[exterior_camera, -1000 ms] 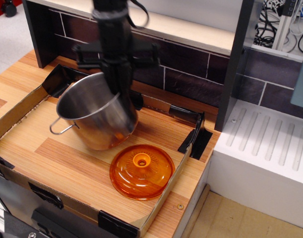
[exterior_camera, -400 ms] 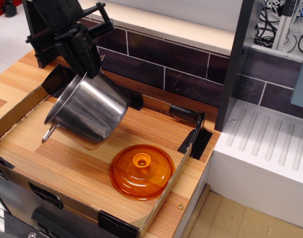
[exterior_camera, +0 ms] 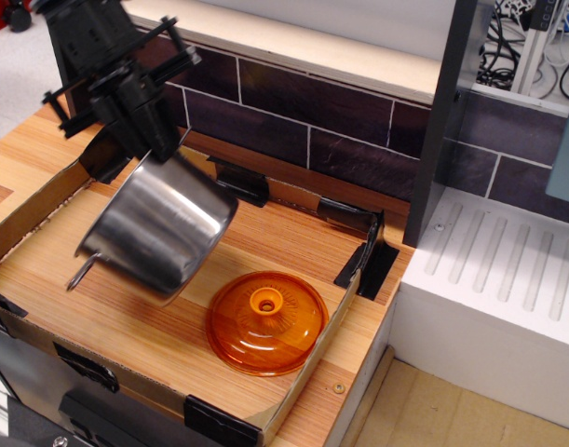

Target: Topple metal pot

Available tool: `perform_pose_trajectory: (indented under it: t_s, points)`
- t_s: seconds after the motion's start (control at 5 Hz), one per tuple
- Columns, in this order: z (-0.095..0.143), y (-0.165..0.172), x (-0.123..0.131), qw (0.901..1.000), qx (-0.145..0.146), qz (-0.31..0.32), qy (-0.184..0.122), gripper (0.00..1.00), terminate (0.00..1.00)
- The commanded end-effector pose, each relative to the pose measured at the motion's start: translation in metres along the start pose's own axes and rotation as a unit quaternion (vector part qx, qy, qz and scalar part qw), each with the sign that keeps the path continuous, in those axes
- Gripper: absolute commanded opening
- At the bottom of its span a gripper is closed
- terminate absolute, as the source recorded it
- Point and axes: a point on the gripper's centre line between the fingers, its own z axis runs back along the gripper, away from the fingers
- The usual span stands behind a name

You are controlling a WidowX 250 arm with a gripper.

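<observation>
The metal pot (exterior_camera: 158, 228) is a shiny steel stockpot, tipped hard over to the left with its mouth facing up-left and its base facing down-right. One wire loop handle (exterior_camera: 82, 270) hangs low at the left. My black gripper (exterior_camera: 156, 149) is shut on the pot's upper rim and holds it above the wooden tray floor. The fingertips are partly hidden by the rim. The translucent orange domed lid (exterior_camera: 265, 321) lies flat on the tray floor, just right of and below the pot.
The cardboard-walled tray (exterior_camera: 307, 372) with black tape corners borders the wooden floor. A dark brick backsplash (exterior_camera: 340, 121) and shelf stand behind. A dark post (exterior_camera: 442, 121) and a white ribbed drainboard (exterior_camera: 508, 270) stand at the right.
The gripper has swung left and tilted, taking the pot by its rim from nearly upright to strongly tipped leftward. The pot has shifted a little left and down. The orange lid has not moved.
</observation>
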Motion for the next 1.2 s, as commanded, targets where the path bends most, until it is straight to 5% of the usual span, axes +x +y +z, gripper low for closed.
perform_pose_trajectory:
  t_s: [0.0,0.8,1.0]
  points:
    - [0.010,0.008,0.019,1.0000,0.004,-0.004,-0.002,0.00,0.00]
    - [0.018,0.030,0.036,0.9990,0.040,-0.002,-0.018,0.00,0.00]
    - [0.020,0.031,0.039,0.9948,0.088,-0.006,-0.050,1.00,0.00]
